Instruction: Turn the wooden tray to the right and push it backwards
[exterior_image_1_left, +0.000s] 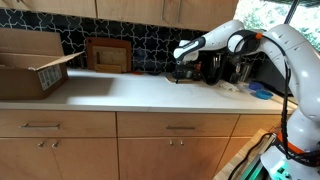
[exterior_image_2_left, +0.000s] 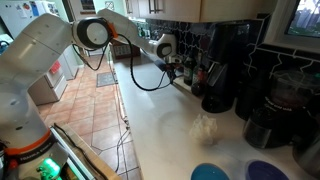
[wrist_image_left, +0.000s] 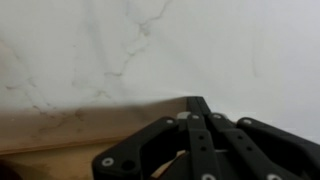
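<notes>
In the wrist view my gripper (wrist_image_left: 197, 104) is shut, with the black fingers meeting at the tips and nothing visible between them. A band of light tan wood, the wooden tray (wrist_image_left: 50, 135), lies under and to the left of the fingers, against a white marbled surface. In both exterior views the gripper (exterior_image_1_left: 182, 60) (exterior_image_2_left: 171, 81) hangs low at the back of the counter, right at the tray (exterior_image_1_left: 184, 78), which holds dark bottles (exterior_image_2_left: 186, 68). Whether the fingertips touch the tray cannot be told.
A big cardboard box (exterior_image_1_left: 30, 62) stands at one end of the counter, and a dark-brown framed panel (exterior_image_1_left: 108, 55) leans on the back wall. Black coffee machines (exterior_image_2_left: 225, 70) stand beside the bottles. Blue dishes (exterior_image_2_left: 210, 172) lie near the counter's end.
</notes>
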